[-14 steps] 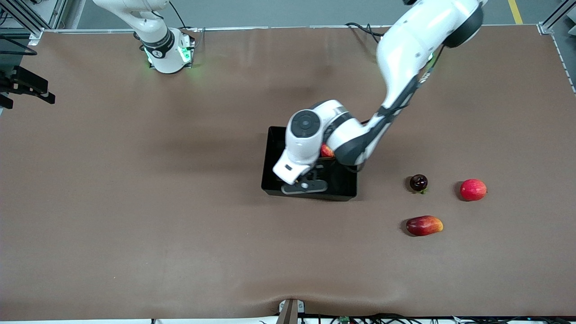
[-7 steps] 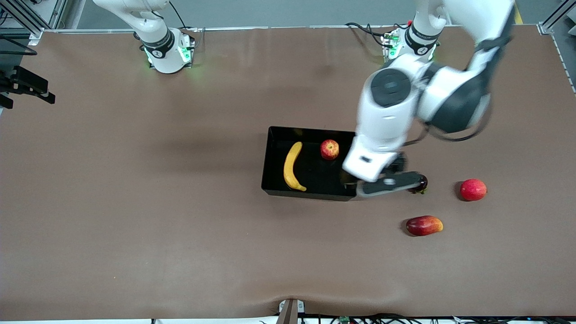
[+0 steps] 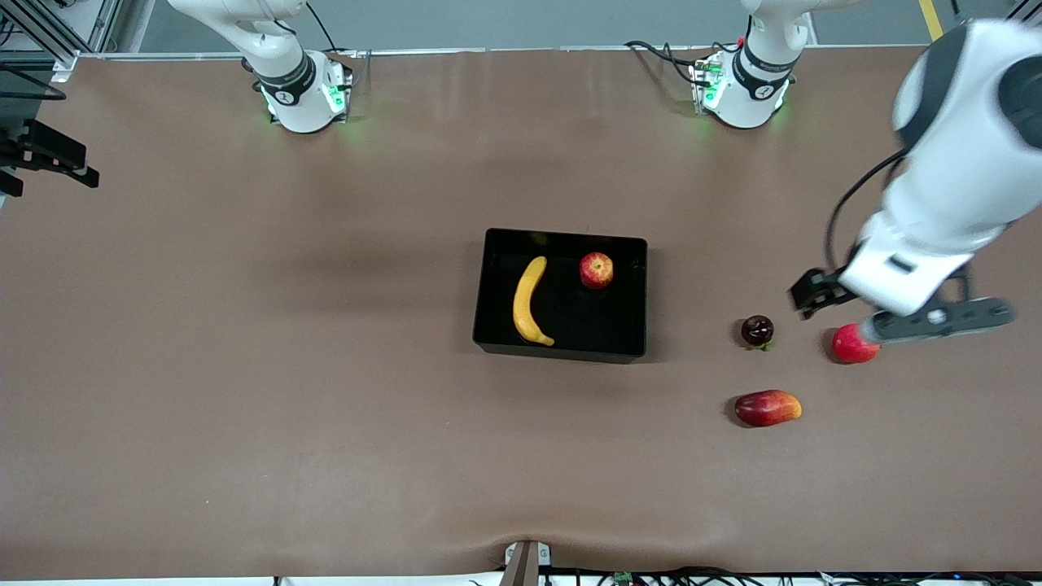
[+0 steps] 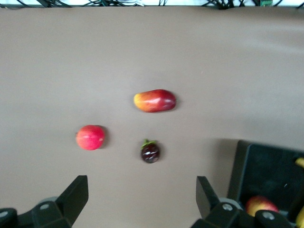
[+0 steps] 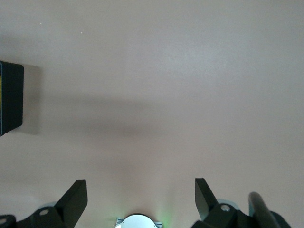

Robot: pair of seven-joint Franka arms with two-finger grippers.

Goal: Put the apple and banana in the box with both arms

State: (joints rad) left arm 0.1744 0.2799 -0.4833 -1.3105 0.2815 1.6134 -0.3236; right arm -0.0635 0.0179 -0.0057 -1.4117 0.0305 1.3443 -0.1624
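Observation:
The black box (image 3: 562, 238) stands in the middle of the table. The yellow banana (image 3: 527, 303) lies in it toward the right arm's end. The red apple (image 3: 597, 270) sits in it beside the banana. My left gripper (image 3: 889, 289) is open and empty, up in the air over the table near the plain pinkish-red fruit (image 3: 851, 346). In the left wrist view the left gripper (image 4: 141, 192) is wide open, and the box (image 4: 247, 166) and apple (image 4: 260, 205) show at the edge. My right gripper (image 5: 141, 194) is open and empty, high over bare table near its base.
A dark round fruit (image 3: 757, 330) and an elongated red-and-yellow fruit (image 3: 767, 408) lie on the table between the box and the left arm's end, near the pinkish-red fruit. The right wrist view catches a corner of the box (image 5: 10, 97).
My left gripper left the box, where the banana now lies, rose, and swung toward the left arm's end of the table. The right arm has not moved.

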